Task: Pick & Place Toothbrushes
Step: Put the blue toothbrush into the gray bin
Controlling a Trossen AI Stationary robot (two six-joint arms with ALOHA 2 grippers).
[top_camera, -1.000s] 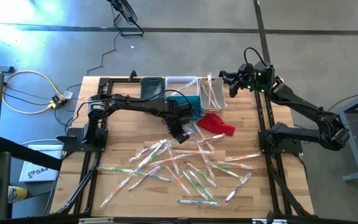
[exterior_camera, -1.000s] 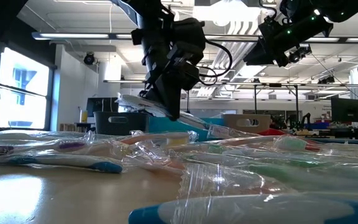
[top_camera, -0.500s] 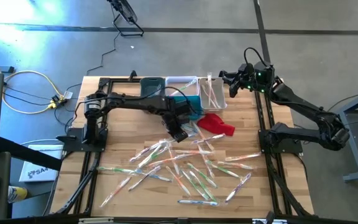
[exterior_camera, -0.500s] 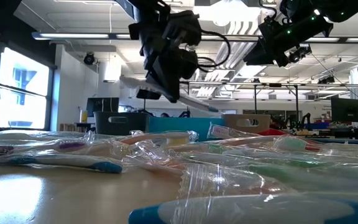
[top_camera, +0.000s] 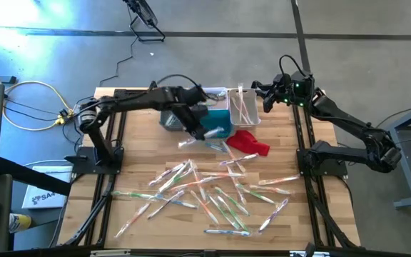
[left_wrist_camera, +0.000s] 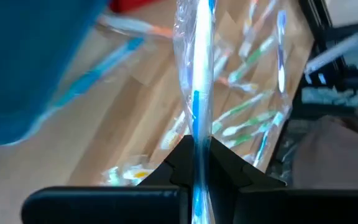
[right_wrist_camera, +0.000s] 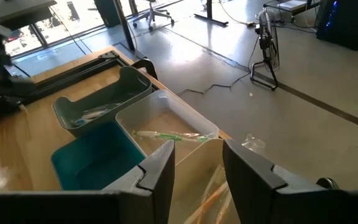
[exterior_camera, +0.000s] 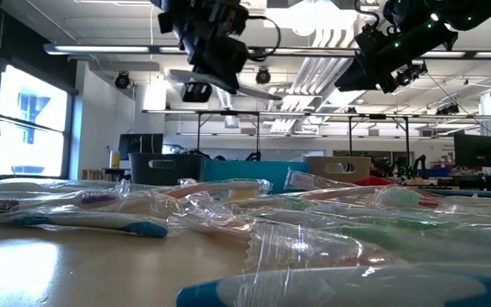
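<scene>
We found the left gripper (top_camera: 204, 133) raised above the table (top_camera: 134, 168), over the teal bin (top_camera: 220, 120) near the far edge, its jaws closed tight on a wrapped toothbrush with a blue-and-white handle (left_wrist_camera: 199, 93), which stuck out past the fingertips. The right gripper (top_camera: 259, 95) hung above the far right corner, beside the clear bin (top_camera: 242, 107), jaws parted and holding nothing. We noted the remaining toothbrushes (top_camera: 212, 196) scattered across the middle and near part of the table, each in a clear wrapper. A red cloth (top_camera: 250, 142) lay between that scatter and the bins. The grey bin (right_wrist_camera: 98, 102) held several wrapped brushes, and the white bin (right_wrist_camera: 166, 124) held a green-handled one
</scene>
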